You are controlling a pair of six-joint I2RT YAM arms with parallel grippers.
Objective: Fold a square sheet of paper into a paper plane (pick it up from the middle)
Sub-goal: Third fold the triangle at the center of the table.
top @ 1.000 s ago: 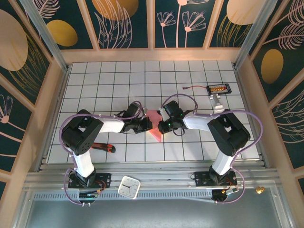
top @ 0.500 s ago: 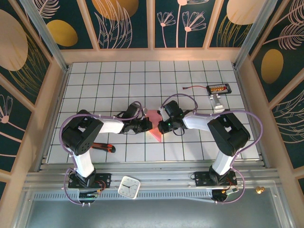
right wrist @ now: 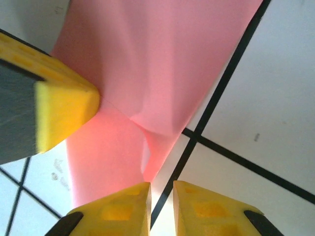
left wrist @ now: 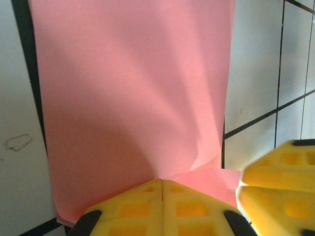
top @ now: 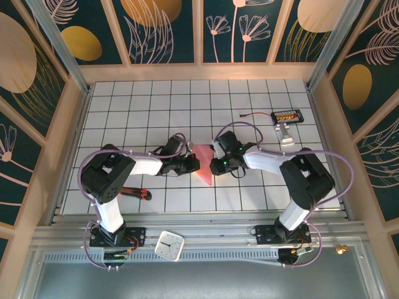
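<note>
Showing black joints, white links on left arm [top: 109,177] and right arm [top: 305,177]; trailing lilac cables [top: 84,163]; wearing yellow waffle-moulded fingertips [left wrist: 138,209]; glowing green LED [top: 222,164] at right wrist's 6 o'clock.

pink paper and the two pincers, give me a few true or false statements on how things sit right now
1. The left pincer is shut on the pink paper. True.
2. The right pincer is clamped tight shut. False: its jaws stand slightly apart, with the tiled table showing through the gap.
3. The white clock lies on the paper. False: it sits at the near edge by the arm bases, apart from the paper.
4. The red-handled tool lies on the table close to the left arm. True.
</note>
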